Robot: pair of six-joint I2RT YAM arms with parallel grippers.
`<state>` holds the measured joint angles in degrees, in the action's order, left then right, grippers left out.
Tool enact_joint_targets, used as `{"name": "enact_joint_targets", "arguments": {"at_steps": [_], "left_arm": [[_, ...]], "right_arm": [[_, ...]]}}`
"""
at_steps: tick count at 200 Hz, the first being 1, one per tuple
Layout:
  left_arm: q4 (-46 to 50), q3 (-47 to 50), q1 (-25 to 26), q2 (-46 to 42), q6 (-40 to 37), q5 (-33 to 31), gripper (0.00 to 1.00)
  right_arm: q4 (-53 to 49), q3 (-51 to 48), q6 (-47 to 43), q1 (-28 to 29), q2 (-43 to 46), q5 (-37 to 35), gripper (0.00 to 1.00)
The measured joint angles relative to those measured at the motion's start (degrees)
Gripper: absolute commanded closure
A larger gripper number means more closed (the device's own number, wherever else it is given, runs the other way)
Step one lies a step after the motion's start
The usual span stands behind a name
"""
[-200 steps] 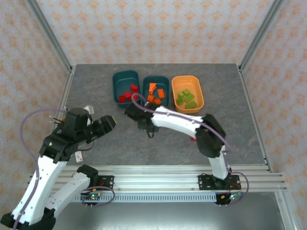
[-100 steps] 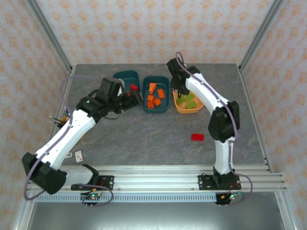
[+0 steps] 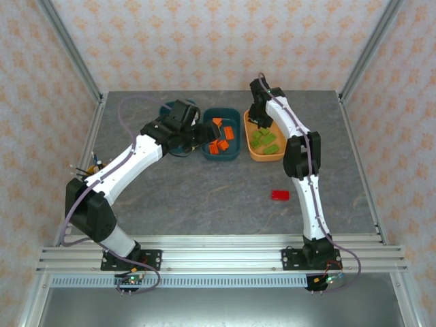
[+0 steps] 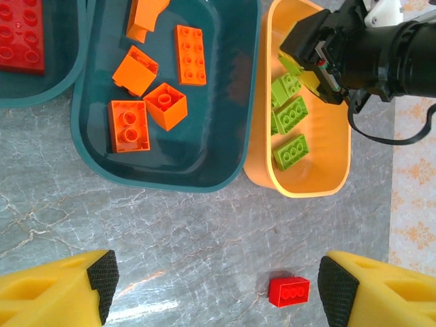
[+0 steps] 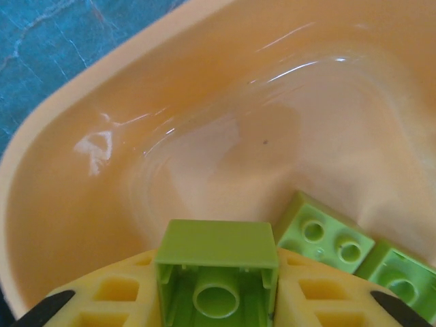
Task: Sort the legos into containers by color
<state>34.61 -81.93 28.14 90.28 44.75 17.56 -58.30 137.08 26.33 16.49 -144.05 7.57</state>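
Note:
My right gripper is shut on a light green lego, held low inside the orange container above other green legos. The top view has that gripper at the far end of the orange container. My left gripper is open and holds nothing. It hovers by the middle teal container, which holds several orange legos. One red lego lies on the table. A red lego sits in the left teal container.
The grey tabletop is bounded by metal frame posts and patterned walls. Small items lie at the table's left edge. Open tabletop stretches between the containers and the arm bases, apart from the red lego.
My left arm has swung from the near left up to the teal containers. My right arm has moved from mid-table to the orange container with the green lego.

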Motion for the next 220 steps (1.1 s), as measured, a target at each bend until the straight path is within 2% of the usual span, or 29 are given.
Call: {"name": "enact_joint_targets", "arguments": {"at_steps": [32, 69, 87, 123, 165, 195, 220], "left_arm": [[0.04, -0.02, 0.55, 0.11, -0.22, 0.0, 0.2], [1.16, -0.94, 1.97, 0.11, -2.36, -0.22, 0.2], [2.27, -1.53, 3.04, 0.13, -4.63, -0.17, 0.2], [4.59, -5.22, 5.9, 3.1, -13.07, 1.07, 0.22], [5.4, -8.94, 13.22, 10.99, -25.86, 2.01, 0.24], [3.39, -9.42, 18.99, 16.61, -34.67, 1.95, 0.24], [-1.33, -9.07, 22.43, 19.56, -40.41, 2.01, 0.24]], "right_arm": [[-0.79, 0.5, -0.81, 0.0, -0.87, 1.46, 0.41], [-1.27, 0.87, -0.96, 0.0, -0.04, 1.75, 0.39], [-1.16, -2.16, -0.9, 0.02, 4.09, 1.51, 0.39], [-0.44, -19.12, 0.92, 0.09, 25.14, -0.74, 0.4], [0.13, -44.76, 7.82, 0.22, 53.96, -2.89, 0.39], [-3.65, -61.07, 13.86, 0.22, 66.71, -2.45, 0.39], [-8.41, -69.79, 19.23, 0.17, 75.78, -2.36, 0.39]]}}
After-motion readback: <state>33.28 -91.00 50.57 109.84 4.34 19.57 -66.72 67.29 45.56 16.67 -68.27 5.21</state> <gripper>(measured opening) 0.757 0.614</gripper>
